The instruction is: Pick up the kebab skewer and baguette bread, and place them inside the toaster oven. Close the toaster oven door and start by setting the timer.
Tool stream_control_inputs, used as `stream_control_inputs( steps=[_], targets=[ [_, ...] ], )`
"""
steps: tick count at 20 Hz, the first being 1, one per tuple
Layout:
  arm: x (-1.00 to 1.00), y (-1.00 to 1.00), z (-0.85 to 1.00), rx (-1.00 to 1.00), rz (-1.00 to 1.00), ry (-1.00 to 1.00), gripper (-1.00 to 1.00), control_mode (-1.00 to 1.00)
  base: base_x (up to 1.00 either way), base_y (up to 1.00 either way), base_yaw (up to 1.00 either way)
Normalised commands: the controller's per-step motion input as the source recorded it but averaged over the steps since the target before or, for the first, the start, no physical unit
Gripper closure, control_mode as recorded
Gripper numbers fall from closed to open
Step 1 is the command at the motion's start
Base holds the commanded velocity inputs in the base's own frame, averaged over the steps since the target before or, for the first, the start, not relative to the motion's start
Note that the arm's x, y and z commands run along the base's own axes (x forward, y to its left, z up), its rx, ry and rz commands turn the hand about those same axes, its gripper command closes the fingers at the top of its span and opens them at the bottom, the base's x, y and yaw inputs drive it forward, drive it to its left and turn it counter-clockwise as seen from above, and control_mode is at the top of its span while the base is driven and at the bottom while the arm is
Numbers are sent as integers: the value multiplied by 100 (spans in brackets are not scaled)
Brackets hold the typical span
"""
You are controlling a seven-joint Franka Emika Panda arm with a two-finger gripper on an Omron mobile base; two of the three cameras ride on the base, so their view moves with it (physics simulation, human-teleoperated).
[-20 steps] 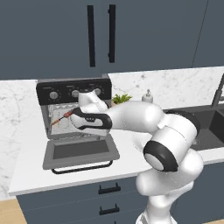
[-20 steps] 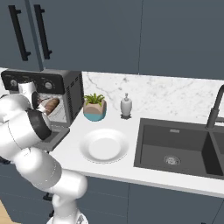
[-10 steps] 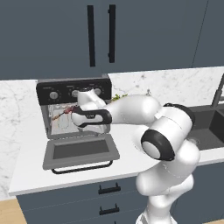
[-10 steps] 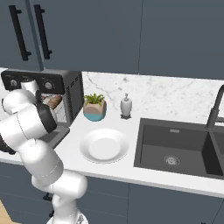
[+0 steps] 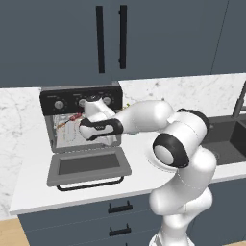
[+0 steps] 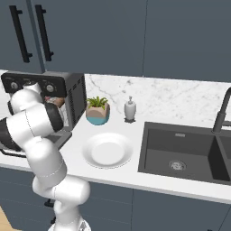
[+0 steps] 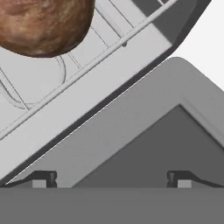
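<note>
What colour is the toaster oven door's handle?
Black; the toaster oven door's handle shows best in the left base view.

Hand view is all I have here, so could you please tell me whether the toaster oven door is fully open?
Observer: Yes. In the left base view the toaster oven door lies folded down flat in front of the toaster oven.
Operator: Thank you. Is the kebab skewer inside as well?
Observer: Yes, the kebab skewer lies on the rack in the left part of the cavity.
Operator: And what is on the counter to the right of the oven?
Observer: The right base view shows a white plate, with a small potted plant behind it.
</note>
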Motion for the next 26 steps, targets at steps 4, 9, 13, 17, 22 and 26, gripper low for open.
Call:
stream_control_inputs(
  steps=[4,9,13,17,22,26],
  targets=[
    [33,0,0,0,-9,0,-100,-100,0,0,0],
    [6,0,-12,0,-4,0,-100,-100,0,0,0],
    [0,0,-6,0,0,-1,-100,-100,0,0,0],
    [-25,0,0,0,0,-1,-100,-100,0,0,0],
    [-73,7,0,0,2,0,-100,-100,0,0,0],
    [-100,7,8,0,8,0,-100,-100,0,0,0]
  ],
)
